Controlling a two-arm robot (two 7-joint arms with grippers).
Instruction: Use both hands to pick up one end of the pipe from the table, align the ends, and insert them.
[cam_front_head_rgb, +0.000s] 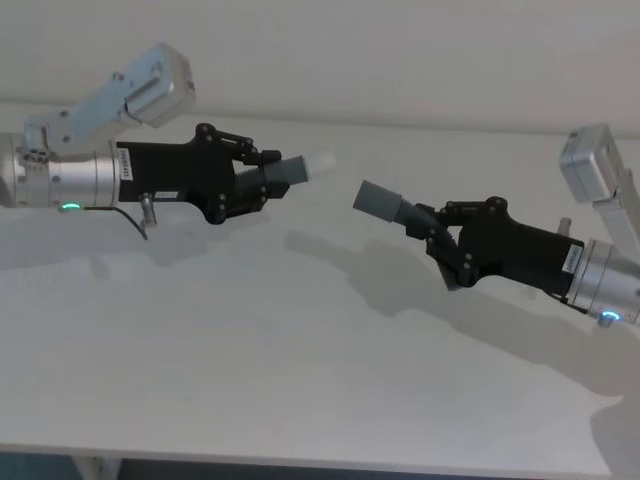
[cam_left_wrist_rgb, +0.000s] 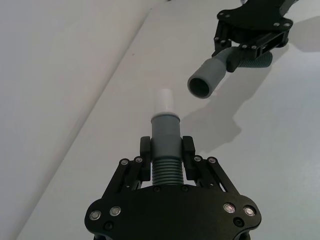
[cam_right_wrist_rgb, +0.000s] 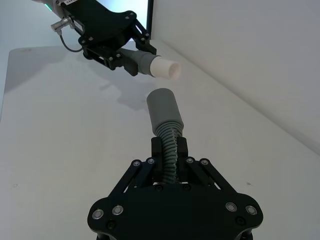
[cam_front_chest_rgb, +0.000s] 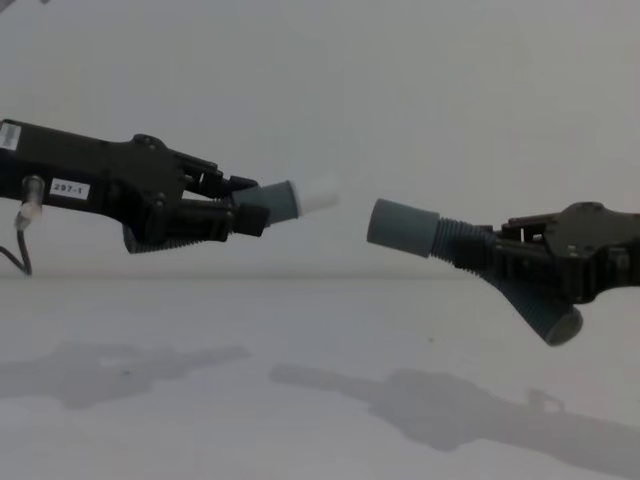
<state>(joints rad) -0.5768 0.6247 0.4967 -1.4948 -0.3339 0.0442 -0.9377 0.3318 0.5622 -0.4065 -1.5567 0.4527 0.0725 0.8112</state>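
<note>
Both pipe pieces are held in the air above the white table (cam_front_head_rgb: 250, 380). My left gripper (cam_front_head_rgb: 262, 180) (cam_left_wrist_rgb: 166, 155) (cam_front_chest_rgb: 235, 210) is shut on the narrow cuff of one ribbed pipe piece (cam_left_wrist_rgb: 165, 127), whose whitish tip (cam_front_head_rgb: 318, 165) (cam_front_chest_rgb: 318, 195) points right. The right gripper (cam_front_head_rgb: 440, 235) (cam_right_wrist_rgb: 170, 155) (cam_front_chest_rgb: 505, 255) is shut on the other ribbed piece (cam_right_wrist_rgb: 169, 142), and its wide grey cuff (cam_front_head_rgb: 380, 203) (cam_front_chest_rgb: 402, 227) points left. A small gap separates the two ends. The wide cuff sits slightly lower than the tip.
A pale wall runs behind the table's far edge (cam_front_head_rgb: 400, 125). Shadows of both arms fall on the bare tabletop below them. The table's front edge (cam_front_head_rgb: 300, 462) lies near the bottom of the head view.
</note>
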